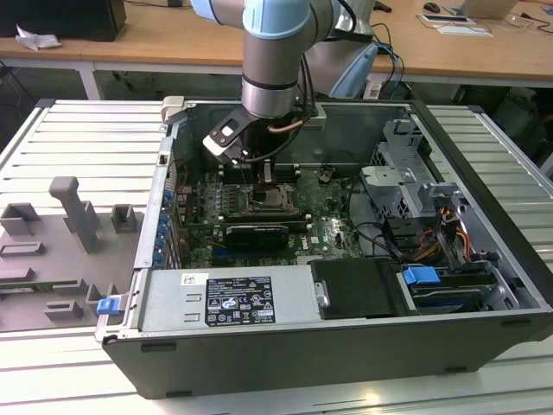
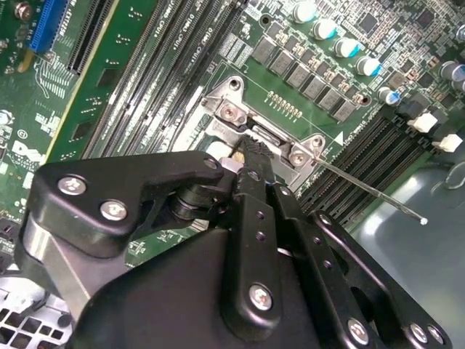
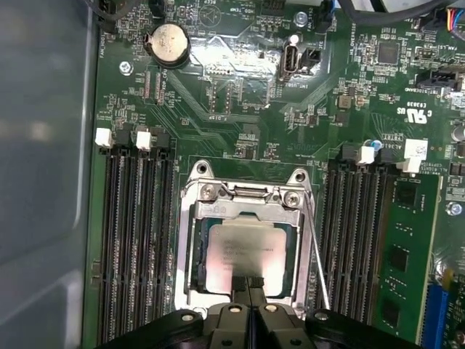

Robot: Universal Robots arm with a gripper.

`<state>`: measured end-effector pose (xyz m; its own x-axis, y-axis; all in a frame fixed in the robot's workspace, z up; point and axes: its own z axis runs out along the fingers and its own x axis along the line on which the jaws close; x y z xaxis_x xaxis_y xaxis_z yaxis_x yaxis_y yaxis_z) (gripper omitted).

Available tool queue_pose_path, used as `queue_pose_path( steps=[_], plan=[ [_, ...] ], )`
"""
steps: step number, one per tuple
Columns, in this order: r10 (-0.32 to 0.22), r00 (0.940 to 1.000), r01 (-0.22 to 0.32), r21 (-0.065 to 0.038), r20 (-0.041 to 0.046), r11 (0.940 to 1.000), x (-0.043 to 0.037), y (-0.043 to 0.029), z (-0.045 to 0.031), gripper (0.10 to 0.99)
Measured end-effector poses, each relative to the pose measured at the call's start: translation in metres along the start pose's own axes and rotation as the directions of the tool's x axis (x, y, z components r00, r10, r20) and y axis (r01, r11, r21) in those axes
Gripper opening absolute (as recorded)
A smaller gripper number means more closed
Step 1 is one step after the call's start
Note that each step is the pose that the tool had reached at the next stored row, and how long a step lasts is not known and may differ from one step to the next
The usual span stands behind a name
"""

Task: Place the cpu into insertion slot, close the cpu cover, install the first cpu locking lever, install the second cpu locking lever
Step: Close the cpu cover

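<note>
Both fingers (image 3: pixel 252 291) together, tips touching cpu cover (image 3: pixel 183 254) edge. The cpu (image 3: pixel 243 254) sits in insertion slot (image 1: pixel 270 197), cover down around it; thin lever (image 3: pixel 316 254) standing free beside. Exterior view: slot at 12 o'clock from power supply (image 1: pixel 225 298).

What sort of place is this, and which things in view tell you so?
Probably a robotics lab or workshop: a robot arm reaches into an open computer case on a slatted metal table, with wooden desks behind.
</note>
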<state>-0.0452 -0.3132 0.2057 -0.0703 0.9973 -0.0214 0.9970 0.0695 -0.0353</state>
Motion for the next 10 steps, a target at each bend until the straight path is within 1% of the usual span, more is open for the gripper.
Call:
queue_pose_path(
  steps=[4, 6, 8, 9, 10],
  plan=[
    [0.000, 1.0000, 0.000, 0.000, -0.0004, 1.0000, 0.0003, 0.0018, -0.0007, 0.106],
    [0.000, 1.0000, 0.000, 0.000, -0.0003, 1.0000, 0.0002, 0.0017, -0.0062, 0.106],
    [0.000, 1.0000, 0.000, 0.000, -0.0005, 1.0000, 0.0002, 0.0021, -0.0067, 0.106],
    [0.000, 1.0000, 0.000, 0.000, -0.0004, 1.0000, 0.0001, 0.0028, -0.0067, 0.106],
    [0.000, 1.0000, 0.000, 0.000, -0.0002, 1.0000, -0.0001, 0.0053, -0.0069, 0.106]
  ],
)
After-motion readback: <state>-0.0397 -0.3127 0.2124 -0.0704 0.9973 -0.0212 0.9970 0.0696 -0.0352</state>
